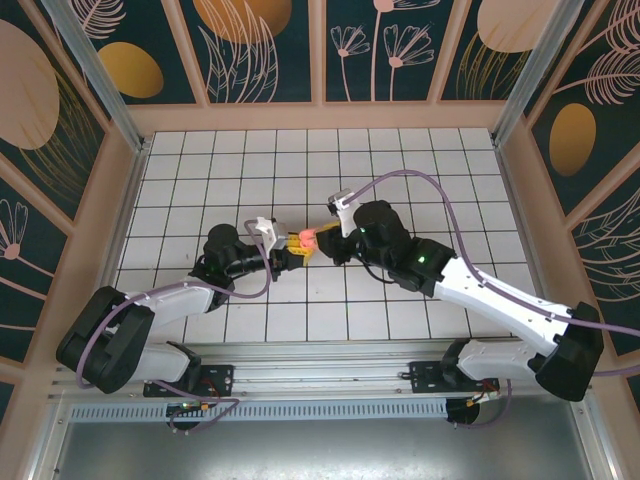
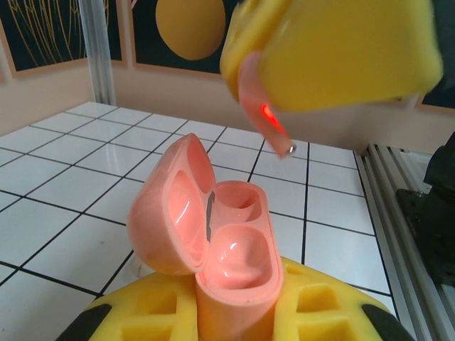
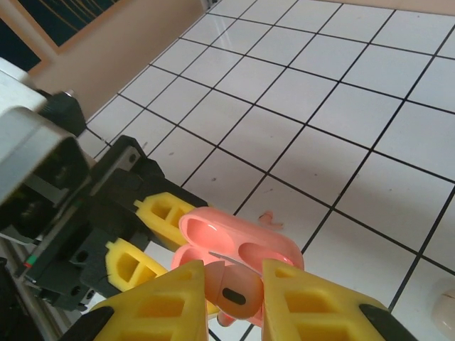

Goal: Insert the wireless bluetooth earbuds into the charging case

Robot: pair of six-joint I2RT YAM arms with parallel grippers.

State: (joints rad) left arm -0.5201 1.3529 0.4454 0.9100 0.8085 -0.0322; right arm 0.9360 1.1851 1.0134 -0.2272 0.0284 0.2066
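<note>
Charging case: glossy salmon plastic, rounded, lid hinged open, two smooth wells.
Left gripper: matte yellow pads pinching the case base.
Right gripper: yellow pads pinching pink stemmed earbud, just above the case.
Second earbud: on white tile beside the case.

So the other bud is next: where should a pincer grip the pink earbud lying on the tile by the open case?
Probably its rounded head, coming from straight above: the loose pink earbud lies flat on the white tile, too low for a sideways approach, and a free stem can then slide into the charging case.
</note>
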